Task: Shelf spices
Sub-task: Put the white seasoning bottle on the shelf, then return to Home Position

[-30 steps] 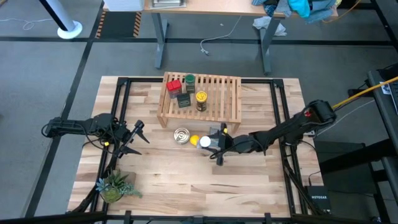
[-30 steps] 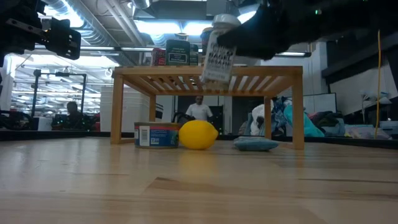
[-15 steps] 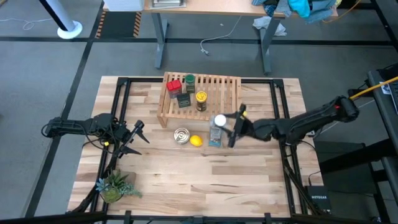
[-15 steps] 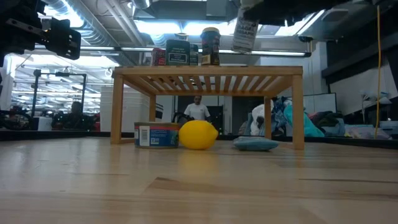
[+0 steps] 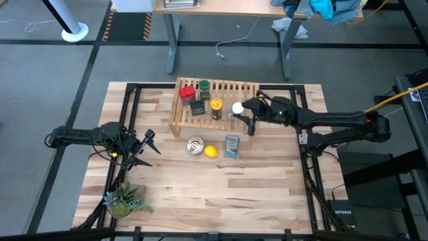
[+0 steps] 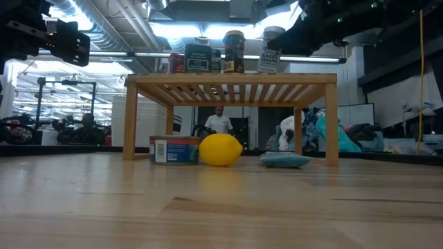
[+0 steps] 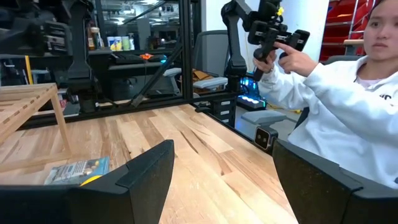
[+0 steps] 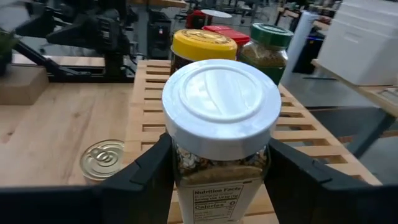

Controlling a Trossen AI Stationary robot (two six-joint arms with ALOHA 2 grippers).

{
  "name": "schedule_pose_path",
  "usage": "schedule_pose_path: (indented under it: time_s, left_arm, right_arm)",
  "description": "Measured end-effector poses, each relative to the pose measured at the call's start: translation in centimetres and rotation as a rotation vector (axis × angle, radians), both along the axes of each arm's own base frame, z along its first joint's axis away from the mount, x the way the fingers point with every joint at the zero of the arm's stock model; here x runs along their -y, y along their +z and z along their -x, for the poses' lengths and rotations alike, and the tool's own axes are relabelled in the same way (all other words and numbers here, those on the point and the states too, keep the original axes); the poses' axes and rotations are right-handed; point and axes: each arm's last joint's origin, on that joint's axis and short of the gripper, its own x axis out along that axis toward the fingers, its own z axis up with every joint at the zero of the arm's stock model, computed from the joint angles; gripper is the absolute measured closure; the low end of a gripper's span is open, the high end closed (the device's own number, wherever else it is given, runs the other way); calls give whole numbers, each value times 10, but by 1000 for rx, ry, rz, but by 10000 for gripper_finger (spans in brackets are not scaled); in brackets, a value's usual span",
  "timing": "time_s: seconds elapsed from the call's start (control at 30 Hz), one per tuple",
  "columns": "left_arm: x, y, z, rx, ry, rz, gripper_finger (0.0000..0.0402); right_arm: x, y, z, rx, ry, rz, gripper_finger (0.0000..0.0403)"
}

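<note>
The left hand (image 5: 148,148) is parked open at the left edge of the surface (image 5: 200,201), well apart from the work. On the shelf (image 5: 247,90) four spices are already set: the red tin (image 5: 187,92), the green-lidded jar (image 5: 203,86), the dark grey tin (image 5: 197,108) and the yellow-lidded jar (image 5: 216,107). The white-lidded jar (image 5: 237,109), held above the surface in front of the shelf a second ago, has been carried up and over the slats, and is now gripped upright in the right hand (image 5: 245,114) just beside the yellow-lidded jar. Only lowering and release seem to be left. Under and before the shelf the silver tin (image 5: 195,145), a lemon (image 5: 210,151) and the blue packet (image 5: 231,146) are left lying. Beyond, a workshop is seen, where a person (image 7: 348,106) in white is seated with a controller.
</note>
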Motion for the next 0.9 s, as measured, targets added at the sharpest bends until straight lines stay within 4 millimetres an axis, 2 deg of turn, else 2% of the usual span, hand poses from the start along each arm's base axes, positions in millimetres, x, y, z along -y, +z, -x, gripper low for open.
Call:
schedule_pose_path:
  time_s: [0.13,0.43,0.9]
  left_arm:
    - [0,0,0,0,0,0,135]
    - [0,0,0,0,0,0,135]
    - [0,0,0,0,-1,0,135]
  right_arm:
    - [8,0,2,4,46,-23,195]
    - [8,-1,2,-2,62,-27,189]
    - [9,-1,0,5,47,-8,93]
